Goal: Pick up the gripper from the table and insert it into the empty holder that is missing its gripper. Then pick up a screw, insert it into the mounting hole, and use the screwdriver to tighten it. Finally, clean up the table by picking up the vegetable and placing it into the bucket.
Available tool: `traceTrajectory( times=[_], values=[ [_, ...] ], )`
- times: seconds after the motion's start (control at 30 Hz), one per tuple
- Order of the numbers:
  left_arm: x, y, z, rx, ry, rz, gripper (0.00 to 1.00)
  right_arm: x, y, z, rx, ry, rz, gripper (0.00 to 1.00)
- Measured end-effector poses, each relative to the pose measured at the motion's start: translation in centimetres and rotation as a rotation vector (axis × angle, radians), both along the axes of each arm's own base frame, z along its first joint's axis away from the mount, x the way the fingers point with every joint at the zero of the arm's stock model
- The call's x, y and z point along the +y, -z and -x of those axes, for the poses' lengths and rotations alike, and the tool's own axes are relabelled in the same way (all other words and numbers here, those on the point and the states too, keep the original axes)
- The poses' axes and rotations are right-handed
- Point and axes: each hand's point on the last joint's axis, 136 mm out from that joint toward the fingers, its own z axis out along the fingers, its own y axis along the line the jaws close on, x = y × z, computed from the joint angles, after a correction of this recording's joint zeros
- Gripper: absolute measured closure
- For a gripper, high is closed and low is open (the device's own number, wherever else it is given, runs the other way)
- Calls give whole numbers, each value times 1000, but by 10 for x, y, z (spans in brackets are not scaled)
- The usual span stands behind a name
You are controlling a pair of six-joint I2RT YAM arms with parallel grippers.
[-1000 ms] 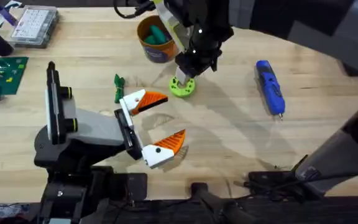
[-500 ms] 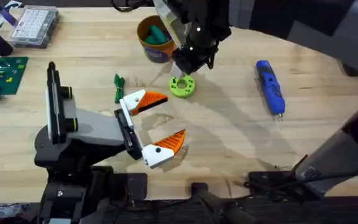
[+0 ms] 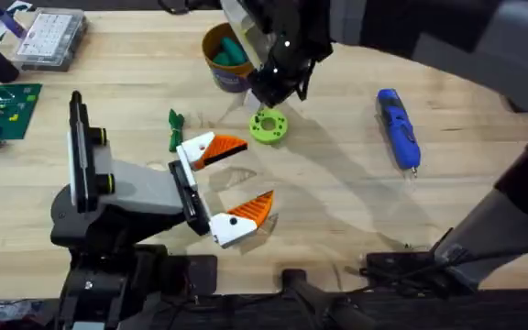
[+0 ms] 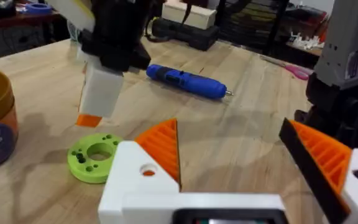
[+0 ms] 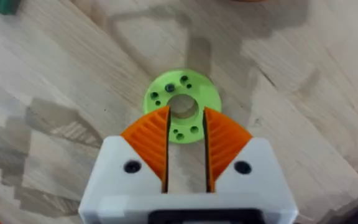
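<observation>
The bucket [image 3: 228, 57] stands at the table's [image 3: 337, 202] far middle and holds a teal-green vegetable [image 3: 233, 49]. The screwdriver [image 3: 399, 127] lies flat to the right — long axis running near to far, bit toward the near edge. The right gripper [image 3: 276, 90] hovers above the lime-green ring [image 3: 269, 126], fingers narrowly apart and empty; the left gripper [image 3: 227, 188] is spread wide, holding nothing.

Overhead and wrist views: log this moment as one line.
right gripper: nearly shut, empty, above lime-green ring | left gripper: open, empty | screwdriver: lying on table | bucket: holds green item
</observation>
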Motion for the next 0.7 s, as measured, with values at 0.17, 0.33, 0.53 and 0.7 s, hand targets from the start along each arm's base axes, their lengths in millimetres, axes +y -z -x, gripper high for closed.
traceTrajectory(
  times=[0.17, 0.33, 0.53, 0.7],
  values=[
    [0, 0, 0, 0, 0, 0, 15, 5, 11, 2, 33, -17, 1, 696],
    [0, 0, 0, 0, 0, 0, 15, 12, 14, 0, 28, -41, -2, 696],
    [0, 0, 0, 2, 0, 0, 15, 19, 20, -5, 23, -52, -4, 696],
    [0, 0, 0, 2, 0, 0, 15, 21, 20, -7, 14, -60, -8, 696]
  ],
)
